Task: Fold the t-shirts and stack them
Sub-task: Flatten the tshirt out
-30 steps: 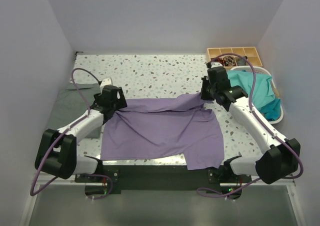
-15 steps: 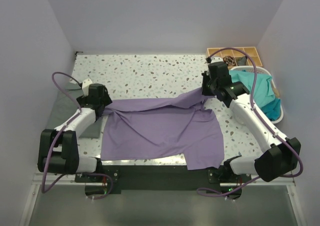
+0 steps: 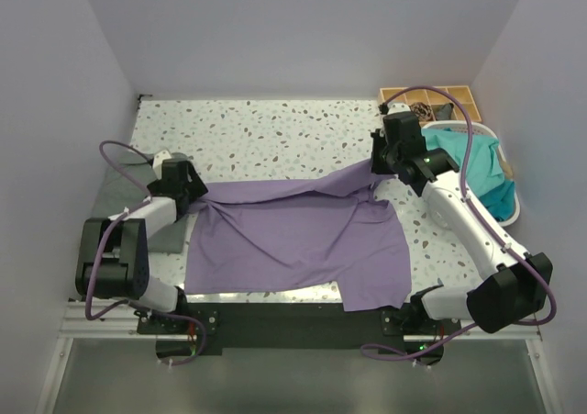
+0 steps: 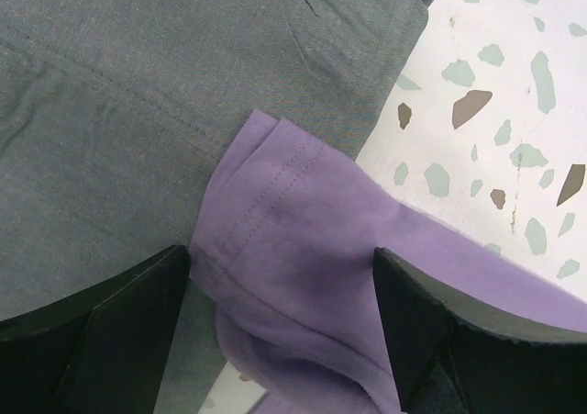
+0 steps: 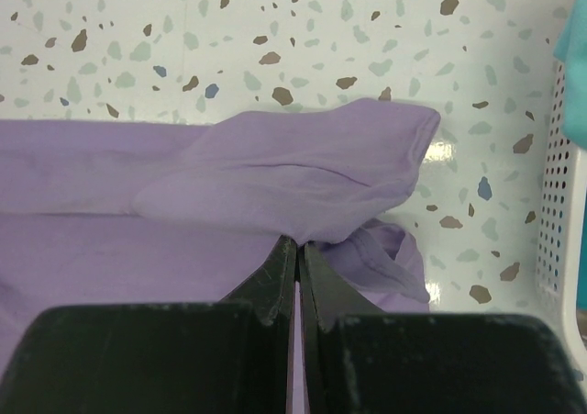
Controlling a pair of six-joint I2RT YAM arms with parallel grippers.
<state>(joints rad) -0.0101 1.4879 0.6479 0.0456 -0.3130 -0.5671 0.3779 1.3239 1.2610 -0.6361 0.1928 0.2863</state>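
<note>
I read this as the spreading step: the soft lavender purple t-shirt (image 3: pixel 298 240) lies mostly flat on the speckled white terrazzo table (image 3: pixel 275 129), between my two arms, with no fold made in it yet. My right claw (image 5: pixel 295 249) is pinched together on a bunched upper corner of it, near the basket, and that corner seems a little lifted. My left claw (image 4: pixel 280 267) stands with its fingers well apart, one on either side of the lavender sleeve hem, gripping nothing. That sleeve lies over the edge of a flat grey cloth t-shirt (image 4: pixel 110 111) at the left side of the table.

Next, I judge, the left fingers should come together on that sleeve, taking lavender only and none of the grey beneath. Then both corners want drawing taut and level before any fold.

The white perforated plastic basket (image 3: pixel 507 214) at the far right holds crumpled teal t-shirts (image 3: pixel 468 162). Behind it, the small wooden compartment tray (image 3: pixel 431 94) has a tangle of small dark items (image 3: pixel 420 111) in one compartment
</note>
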